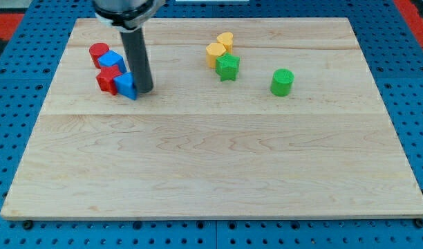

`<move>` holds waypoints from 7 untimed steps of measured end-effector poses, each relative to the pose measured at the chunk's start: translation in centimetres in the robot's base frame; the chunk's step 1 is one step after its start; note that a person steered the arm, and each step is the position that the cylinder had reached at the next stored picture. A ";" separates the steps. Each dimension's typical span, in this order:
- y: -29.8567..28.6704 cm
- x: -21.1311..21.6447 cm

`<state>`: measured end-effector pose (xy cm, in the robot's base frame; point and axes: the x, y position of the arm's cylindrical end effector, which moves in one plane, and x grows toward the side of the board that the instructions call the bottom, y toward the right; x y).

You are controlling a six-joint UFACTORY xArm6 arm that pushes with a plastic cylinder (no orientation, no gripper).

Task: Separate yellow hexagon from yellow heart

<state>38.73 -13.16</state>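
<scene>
The yellow hexagon (215, 52) lies at the board's upper middle, touching the yellow heart (226, 40) just up and right of it. A green star (227, 67) sits right below the hexagon, touching it. My tip (145, 90) stands far to the view's left of them, against the right side of a small blue block (126, 86). The rod rises from the tip to the view's top.
A cluster sits at the upper left: a red cylinder (98, 52), a blue block (113, 61), a red star (108, 79) and the small blue block. A green cylinder (282, 81) stands alone at the right. The wooden board (211, 159) lies on a blue pegboard.
</scene>
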 end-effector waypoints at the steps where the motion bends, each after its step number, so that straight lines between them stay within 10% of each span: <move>1: -1.2 0.0; 7: 2.9 5.3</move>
<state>44.05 -10.23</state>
